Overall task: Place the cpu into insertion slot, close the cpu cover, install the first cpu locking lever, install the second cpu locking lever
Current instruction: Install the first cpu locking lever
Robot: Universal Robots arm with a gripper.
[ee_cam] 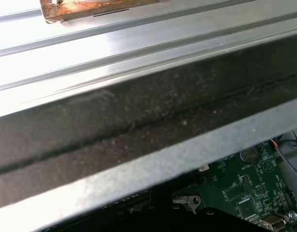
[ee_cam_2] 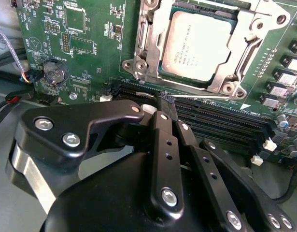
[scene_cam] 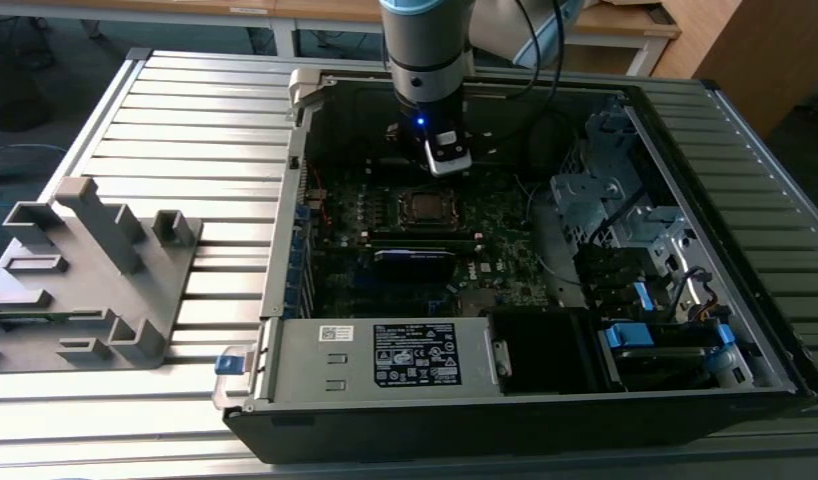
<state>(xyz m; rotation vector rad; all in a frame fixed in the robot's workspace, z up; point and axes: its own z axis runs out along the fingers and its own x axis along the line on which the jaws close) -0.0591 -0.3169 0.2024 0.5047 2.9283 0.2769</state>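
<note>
The cpu (ee_cam_2: 199, 43) lies flat in the insertion slot (scene_cam: 423, 206), its silver-grey top showing through the window of the cpu cover (ee_cam_2: 151, 46), which lies down around it. A thin silver locking lever (ee_cam_2: 206, 96) runs along the socket's near edge, beside the memory slots. My gripper (ee_cam_2: 165, 100) is shut, and its black fingertips meet at the end of that lever; whether they pinch it I cannot tell. In the exterior view my gripper (scene_cam: 444, 165) hangs inside the open computer case (scene_cam: 269, 300), just behind the socket.
Long black memory slots (ee_cam_2: 220, 121) and a coin battery (ee_cam_2: 54, 72) sit close to the fingers. The case's metal wall (ee_cam: 153, 159) rises close by. A drive cage (scene_cam: 623, 210) fills the exterior view's right, a power supply (scene_cam: 382, 355) the front, a grey fixture (scene_cam: 89, 270) stands outside on the left.
</note>
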